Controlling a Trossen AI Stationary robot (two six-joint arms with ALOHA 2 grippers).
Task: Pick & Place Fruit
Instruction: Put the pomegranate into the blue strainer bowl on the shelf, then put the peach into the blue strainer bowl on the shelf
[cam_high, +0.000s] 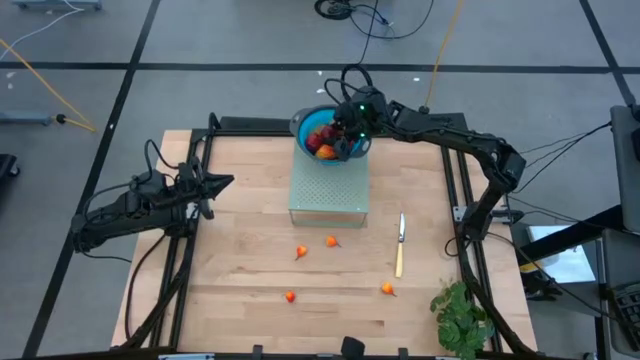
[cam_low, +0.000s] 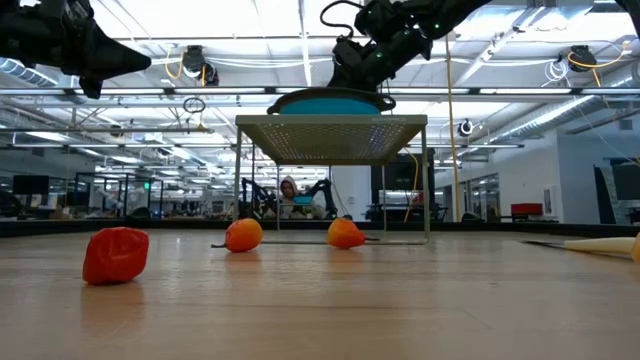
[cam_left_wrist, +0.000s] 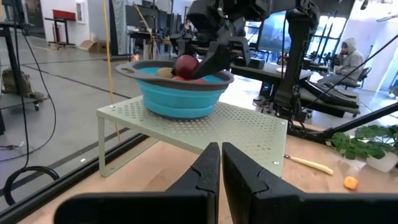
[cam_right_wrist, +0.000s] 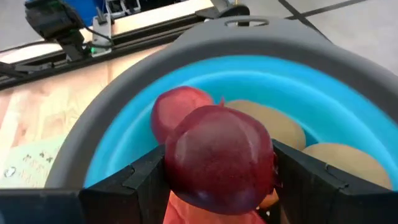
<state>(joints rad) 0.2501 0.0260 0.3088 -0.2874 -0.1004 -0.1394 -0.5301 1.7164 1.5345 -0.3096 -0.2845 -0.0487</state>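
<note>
The right arm's fingers (cam_right_wrist: 219, 186) press on both sides of a dark-red ball (cam_right_wrist: 219, 158), holding it just over the inside of the blue bowl (cam_right_wrist: 112, 134); in the right wrist view the ball fills the centre of the frame, with a second dark-red ball (cam_right_wrist: 174, 107) behind it to the upper left and two brown kiwi-like ovals (cam_right_wrist: 277, 121) to its right, all inside the bowl. A strip of the red-orange mango (cam_right_wrist: 186, 208) shows under the held ball at the bottom centre. In the high view the bowl (cam_high: 303, 122) sits at top centre of the wooden surface (cam_high: 240, 180), on the far end of a pale green perforated rack (cam_high: 328, 190), and the right arm reaches to it from the upper right. Outward from the rack, four tiny orange-red fruits lie on the surface in the lower middle of the high view: one (cam_high: 301, 252) and another (cam_high: 332, 241) just in front of the rack, one (cam_high: 290, 296) lower left and one (cam_high: 387, 289) lower right. A pale-handled knife (cam_high: 400, 246) lies right of centre, and a green leafy bunch (cam_high: 460, 315) sits at the lower right corner. The left arm's fingers (cam_left_wrist: 220, 168) are pressed together with nothing between them, hovering at the left middle of the high view, pointing toward the rack.
</note>
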